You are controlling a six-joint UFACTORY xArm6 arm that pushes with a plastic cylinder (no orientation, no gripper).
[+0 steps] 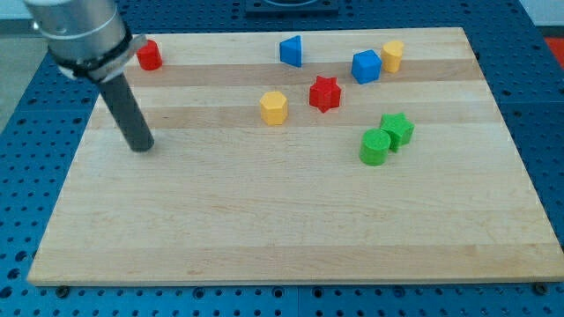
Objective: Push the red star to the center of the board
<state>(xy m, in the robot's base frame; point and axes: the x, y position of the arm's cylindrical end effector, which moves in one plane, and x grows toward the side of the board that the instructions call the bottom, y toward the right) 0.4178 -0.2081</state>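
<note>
A: Camera view is up, and my tip (142, 147) is sitting low on the view's left side of the board (264, 238), touching nothing at all. It is a bare rod, so there is no opening or closing to report; it is simply resting free on the wood.

B: And the red star (324, 93)?

A: It is lying well apart from my tip, off toward the view's right and a little toward the view's top. That is the line everything is turning on: the star is sitting up and right of the board's middle, so I am judging the push needs to be coming from the star's far side, driving it down and leftward.

B: Anything crowding it?

A: A yellow block (274, 107) is standing near it on the view's left, directly between tip and star. A blue cube (366, 66) and another yellow block (392, 55) are waiting up to the right, with a blue wedge-like block (292, 51) above.

B: Others?

A: The green star (398, 129) and green cylinder (375, 147) are touching each other, below and right of the red star. A red block (149, 55) is peeking out beside the arm at the top left.
</note>
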